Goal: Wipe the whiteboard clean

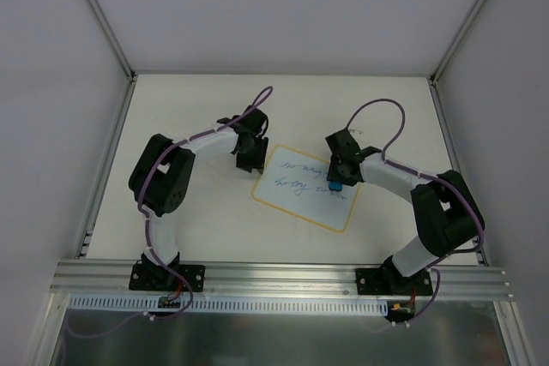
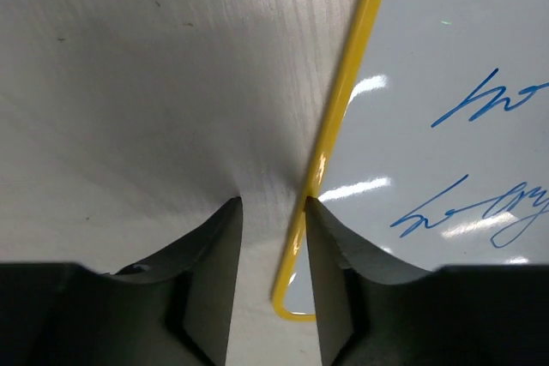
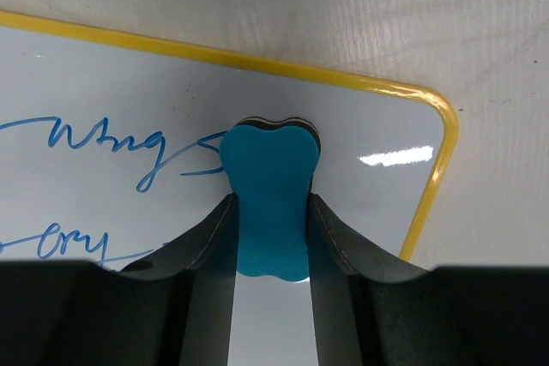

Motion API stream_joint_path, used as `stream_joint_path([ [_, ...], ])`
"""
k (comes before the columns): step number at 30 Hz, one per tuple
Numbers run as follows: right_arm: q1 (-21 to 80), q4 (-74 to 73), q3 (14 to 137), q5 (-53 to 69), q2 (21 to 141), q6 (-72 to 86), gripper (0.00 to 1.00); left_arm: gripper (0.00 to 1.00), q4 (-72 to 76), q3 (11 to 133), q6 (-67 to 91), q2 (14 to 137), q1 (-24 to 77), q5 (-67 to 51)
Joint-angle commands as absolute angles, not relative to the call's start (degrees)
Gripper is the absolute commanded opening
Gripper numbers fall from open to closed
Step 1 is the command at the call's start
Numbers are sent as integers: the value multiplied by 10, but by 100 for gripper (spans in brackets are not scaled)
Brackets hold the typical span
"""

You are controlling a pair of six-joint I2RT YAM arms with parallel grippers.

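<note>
The whiteboard (image 1: 300, 207) is laid flat in the middle of the surface (image 1: 214, 229), its long axis run left to right with the right end slightly nearer, and two lines of blue writing (image 1: 296, 176) are carried on it. The blue eraser (image 3: 270, 156) is clamped in the right pincer (image 3: 270, 201) and set on the board near its far right corner, so the writing is found to its left and a leftward stroke along the long axis is judged to be called for. The left pincer (image 2: 273, 205) is held half-parted astride the yellow edge (image 2: 343, 100) at the board's left end, closed on nothing, apparently to steady it.
</note>
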State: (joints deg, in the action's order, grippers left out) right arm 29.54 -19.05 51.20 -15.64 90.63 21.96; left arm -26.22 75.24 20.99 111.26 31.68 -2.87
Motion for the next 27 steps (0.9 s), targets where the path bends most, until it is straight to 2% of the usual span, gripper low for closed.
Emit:
stream_joint_path([
  [1,310,-192,494,-190,891,249,15,34,-260,754,196,1139,319,-6],
  [2,312,-192,491,-192,891,257,15,25,-259,751,197,1139,320,-7],
  [4,314,-187,483,-192,893,261,15,14,-258,741,201,1137,326,-4],
  [5,314,-185,481,-193,896,264,15,5,-258,735,206,1136,329,-4],
  [7,314,-185,481,-196,900,263,15,0,-257,717,214,1131,337,-5],
  [20,332,-170,526,-181,985,223,14,0,-246,585,329,1080,395,20],
  [27,420,-168,624,-130,1084,220,13,0,-246,570,370,1077,407,32],
])
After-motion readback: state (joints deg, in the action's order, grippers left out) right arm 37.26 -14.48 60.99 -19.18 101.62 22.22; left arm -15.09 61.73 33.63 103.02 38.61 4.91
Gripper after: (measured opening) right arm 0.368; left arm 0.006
